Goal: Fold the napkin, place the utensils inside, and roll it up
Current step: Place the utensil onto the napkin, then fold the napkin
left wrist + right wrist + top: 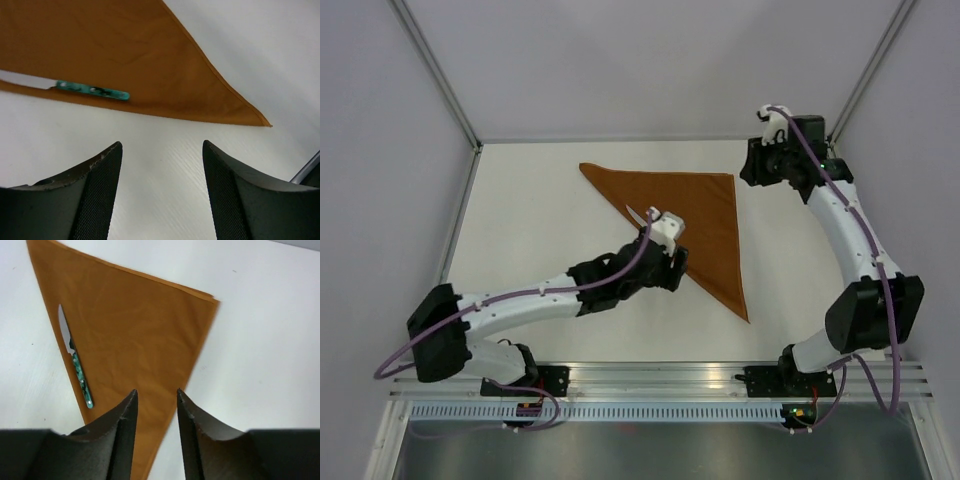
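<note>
The rust-orange napkin [695, 215] lies flat on the white table, folded into a triangle. The knife [92, 90], with a silver blade and a teal handle, rests on the cloth along its long folded edge. In the top view only the knife's blade [640, 213] shows beside the left wrist. My left gripper [162, 145] hovers open over bare table just short of that edge, nothing between its fingers. My right gripper [156, 392] is open and empty above the napkin [135, 330] near its side edge, and the knife [77, 365] lies off to its left.
White walls enclose the table, with metal frame posts [440, 80] at the back corners. The right arm [850, 230] arches along the right side to the napkin's far right corner. The left arm [520, 300] crosses the front left of the table.
</note>
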You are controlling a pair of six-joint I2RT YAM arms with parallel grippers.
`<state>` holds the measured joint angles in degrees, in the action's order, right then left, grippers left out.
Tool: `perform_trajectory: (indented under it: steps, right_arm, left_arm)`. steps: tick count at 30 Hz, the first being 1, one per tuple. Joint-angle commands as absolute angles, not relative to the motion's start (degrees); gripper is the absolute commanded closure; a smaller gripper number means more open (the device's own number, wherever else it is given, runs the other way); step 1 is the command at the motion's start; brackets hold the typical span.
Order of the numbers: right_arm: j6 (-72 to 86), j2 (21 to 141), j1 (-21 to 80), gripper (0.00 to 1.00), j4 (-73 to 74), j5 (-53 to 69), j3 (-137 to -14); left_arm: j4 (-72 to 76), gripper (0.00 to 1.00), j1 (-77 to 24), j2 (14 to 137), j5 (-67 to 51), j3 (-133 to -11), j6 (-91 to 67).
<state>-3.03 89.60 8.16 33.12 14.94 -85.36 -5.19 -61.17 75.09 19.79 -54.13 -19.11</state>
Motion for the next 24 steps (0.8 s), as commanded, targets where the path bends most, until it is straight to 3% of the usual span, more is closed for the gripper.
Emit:
perform_trajectory:
  steps: [1, 5, 13, 24]
  right_arm:
    - [-0.6, 83.8, 1.5, 0.56, 40.0, 21.5, -82.0]
    - [-0.2, 79.8, -3.6, 0.5, 38.1, 23.3, -78.8]
    - [-1.3, 80.6, -6.9, 0.5, 34.9, 25.8, -73.8]
    - [-2.1, 83.5, -7.0, 0.5, 34.3, 23.6, -72.7]
  left_arm:
    - [6.9, 0.3, -67.3, 81.3, 22.3, -57.7, -8.7]
    - [12.6, 0.28, -73.0, 90.6, 22.0, -58.9, -2.8]
    - [18.2, 0.25, -79.2, 99.0, 16.4, -60.4, -0.2]
    - [27.1, 0.26, -84.7, 110.4, 22.3, -62.6, 10.3]
